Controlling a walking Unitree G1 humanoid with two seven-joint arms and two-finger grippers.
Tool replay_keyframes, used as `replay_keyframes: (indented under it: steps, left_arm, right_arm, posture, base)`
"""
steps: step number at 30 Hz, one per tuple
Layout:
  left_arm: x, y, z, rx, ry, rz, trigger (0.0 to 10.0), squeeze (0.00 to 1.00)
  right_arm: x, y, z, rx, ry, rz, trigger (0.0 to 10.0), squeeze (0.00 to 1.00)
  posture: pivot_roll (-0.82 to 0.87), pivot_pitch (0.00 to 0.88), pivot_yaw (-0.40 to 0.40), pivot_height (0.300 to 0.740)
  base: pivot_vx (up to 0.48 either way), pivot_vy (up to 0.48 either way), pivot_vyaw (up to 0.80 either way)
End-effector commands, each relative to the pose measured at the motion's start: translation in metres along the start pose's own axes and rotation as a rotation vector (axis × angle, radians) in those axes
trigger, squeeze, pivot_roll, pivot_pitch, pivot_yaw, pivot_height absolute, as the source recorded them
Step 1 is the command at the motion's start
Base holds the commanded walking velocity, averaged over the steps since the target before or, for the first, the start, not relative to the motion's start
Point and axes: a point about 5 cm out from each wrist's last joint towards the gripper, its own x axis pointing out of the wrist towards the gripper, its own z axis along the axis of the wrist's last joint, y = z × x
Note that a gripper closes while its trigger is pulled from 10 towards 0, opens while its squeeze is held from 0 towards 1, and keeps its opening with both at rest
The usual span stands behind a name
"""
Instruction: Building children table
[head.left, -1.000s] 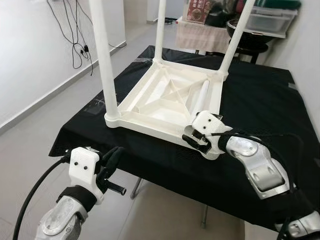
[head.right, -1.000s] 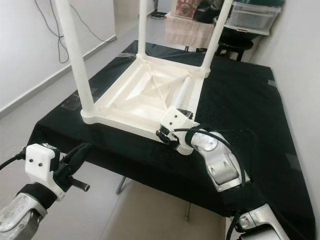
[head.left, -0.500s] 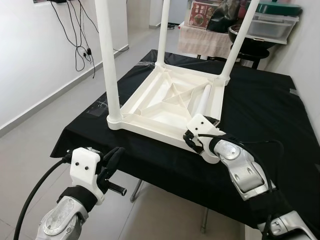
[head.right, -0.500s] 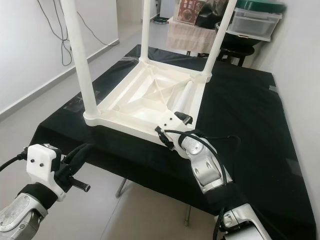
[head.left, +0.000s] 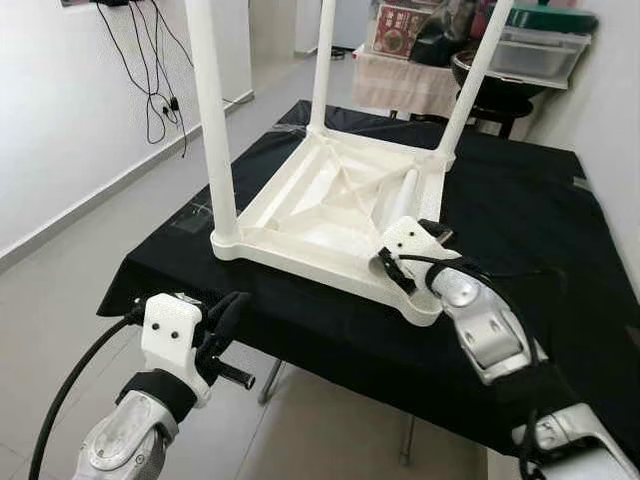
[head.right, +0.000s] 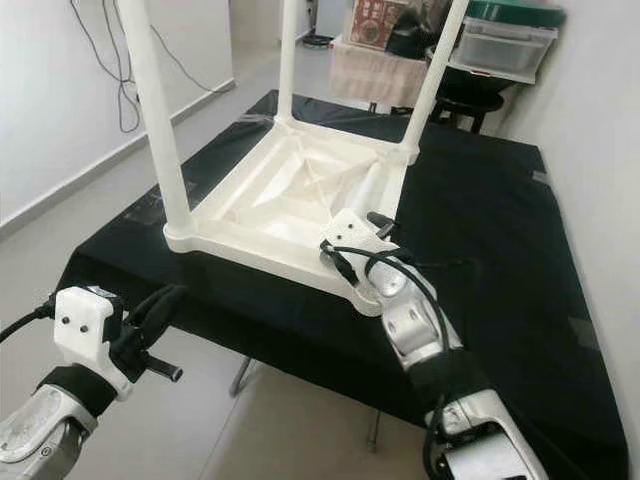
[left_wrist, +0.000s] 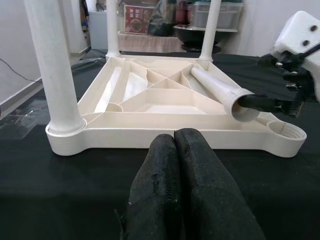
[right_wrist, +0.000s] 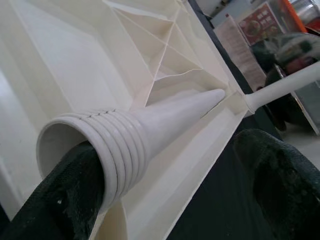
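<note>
A white plastic children's table (head.left: 330, 205) lies upside down on the counter (head.left: 520, 215), which is draped in black cloth. Three of its legs stand screwed in and point upward: one at the near left corner (head.left: 213, 120), one at the far left (head.left: 322, 62) and one at the far right (head.left: 470, 75). The fourth leg (left_wrist: 216, 90) lies loose inside the ribbed underside along the right edge, its threaded open end toward the near right corner socket (left_wrist: 286, 132), which holds no leg. The right gripper (head.left: 415, 250) is at that threaded end; in the right wrist view one finger (right_wrist: 65, 195) is pushed into the leg's hollow mouth and the other (right_wrist: 282, 175) stands apart outside, so the fingers are spread around the tube wall. The left gripper (head.left: 228, 315) hovers below and in front of the counter's near edge, its fingers (left_wrist: 160, 185) pressed together, holding nothing
</note>
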Motion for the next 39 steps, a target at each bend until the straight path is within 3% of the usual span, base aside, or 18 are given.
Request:
replay_keyframes:
  steps: [1, 8, 9, 10, 11, 18, 33, 39]
  left_arm:
    - [0.001, -0.001, -0.004, -0.001, 0.013, 0.003, 10.0, 0.00]
    - [0.001, -0.003, -0.004, -0.004, 0.008, 0.005, 10.0, 0.00]
    - [0.001, -0.004, -0.004, -0.005, 0.008, 0.005, 10.0, 0.00]
    - [0.001, -0.004, -0.004, -0.005, 0.008, 0.005, 10.0, 0.00]
    - [0.001, -0.004, -0.004, -0.006, 0.007, 0.005, 10.0, 0.00]
    - [0.001, -0.006, -0.004, -0.012, 0.007, 0.000, 10.0, 0.00]
    - [0.002, -0.005, -0.005, -0.014, 0.009, -0.007, 10.0, 0.00]
    - [0.003, -0.006, -0.007, -0.016, 0.014, -0.013, 10.0, 0.00]
  right_arm:
    - [0.001, -0.006, 0.000, -0.004, 0.017, -0.050, 10.0, 0.00]
    - [0.010, 0.012, 0.015, 0.030, 0.007, -0.078, 10.0, 0.00]
    - [0.011, 0.013, 0.016, 0.032, 0.006, -0.080, 9.1, 0.00]
    - [0.011, 0.013, 0.016, 0.032, 0.006, -0.080, 9.1, 0.00]
    - [0.012, 0.015, 0.018, 0.043, 0.000, -0.078, 0.0, 0.00]
    - [0.017, 0.019, 0.023, 0.062, -0.016, -0.088, 0.0, 0.00]
    - [0.019, 0.019, 0.008, 0.083, 0.004, -0.080, 0.0, 0.00]
    - [0.020, 0.018, 0.009, 0.270, -0.015, -0.044, 0.0, 0.00]
  posture:
    - [0.05, 0.057, -0.098, 0.740]
    - [0.05, 0.059, -0.105, 0.740]
    - [0.05, 0.059, -0.105, 0.740]
    - [0.05, 0.059, -0.105, 0.740]
    - [0.05, 0.058, -0.105, 0.740]
    - [0.04, 0.060, -0.102, 0.740]
    - [0.04, 0.039, -0.095, 0.740]
    - [0.04, 0.032, -0.097, 0.740]
  base:
    - [0.000, 0.000, 0.00]
    - [0.000, 0.000, 0.00]
    - [0.000, 0.000, 0.00]
    - [0.000, 0.000, 0.00]
    - [0.000, 0.000, 0.00]
    - [0.000, 0.000, 0.00]
    - [0.000, 0.000, 0.00]
    - [0.000, 0.000, 0.00]
